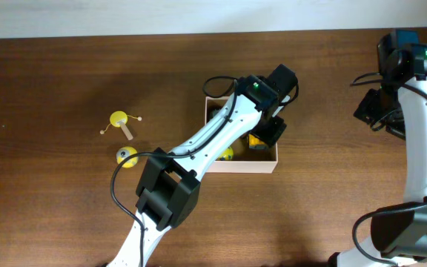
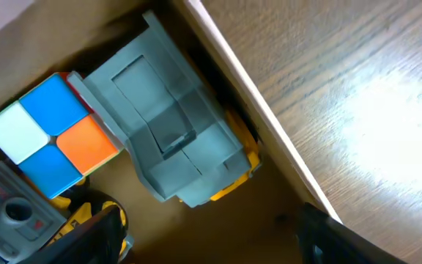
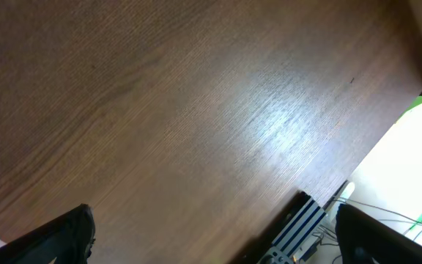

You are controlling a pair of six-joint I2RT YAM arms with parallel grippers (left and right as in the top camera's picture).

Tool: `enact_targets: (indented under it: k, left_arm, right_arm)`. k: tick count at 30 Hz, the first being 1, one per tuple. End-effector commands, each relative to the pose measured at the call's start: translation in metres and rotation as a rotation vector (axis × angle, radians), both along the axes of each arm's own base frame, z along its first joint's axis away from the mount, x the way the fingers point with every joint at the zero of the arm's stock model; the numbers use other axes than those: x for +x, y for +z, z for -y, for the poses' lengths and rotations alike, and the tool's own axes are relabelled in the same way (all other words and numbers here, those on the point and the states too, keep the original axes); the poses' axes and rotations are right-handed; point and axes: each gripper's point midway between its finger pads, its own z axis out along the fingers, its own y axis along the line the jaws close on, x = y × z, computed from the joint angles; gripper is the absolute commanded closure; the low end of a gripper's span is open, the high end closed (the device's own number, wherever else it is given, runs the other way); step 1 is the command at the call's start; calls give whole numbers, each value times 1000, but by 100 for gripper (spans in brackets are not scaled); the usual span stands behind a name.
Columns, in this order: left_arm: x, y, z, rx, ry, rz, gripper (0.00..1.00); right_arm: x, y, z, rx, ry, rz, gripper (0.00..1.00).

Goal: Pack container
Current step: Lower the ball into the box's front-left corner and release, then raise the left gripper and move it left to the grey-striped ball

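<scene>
The container [image 1: 264,166] is a white cardboard box with a tan inside, at the table's middle. My left gripper [image 1: 271,130] hangs over its right half, open and empty; in the left wrist view its fingers [image 2: 207,238] spread above the tan floor [image 2: 218,227]. Inside lie a grey and yellow toy [image 2: 171,128], a colour cube [image 2: 46,132] with blue, white and orange squares, and a yellow and black toy [image 2: 86,213]. The box wall [image 2: 258,110] runs beside them. My right gripper [image 3: 211,235] is open and empty, high above bare table at the far right [image 1: 380,107].
A yellow ball with sticks [image 1: 120,120] and a small yellow toy with an eye [image 1: 127,156] lie on the table left of the box. A striped blue and white device [image 3: 299,227] sits at the table's edge in the right wrist view.
</scene>
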Motion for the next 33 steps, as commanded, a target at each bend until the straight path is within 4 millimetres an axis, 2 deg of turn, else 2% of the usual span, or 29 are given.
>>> enact_targets:
  k: [1,23,29,33]
  left_arm:
    - [5,6,4,-49,84,-10,23]
    - [16,10,14,-117,219,6,23]
    - [23,11,-14,-37,251,16,24]
    - [33,27,-51,34,313,22,27]
  right_arm:
    - [-1,2,2,-6,-13,10,1]
    - [-1,2,2,-6,-13,10,1]
    - [-1,2,2,-6,-13,10,1]
    - [-1,2,2,-6,-13,10,1]
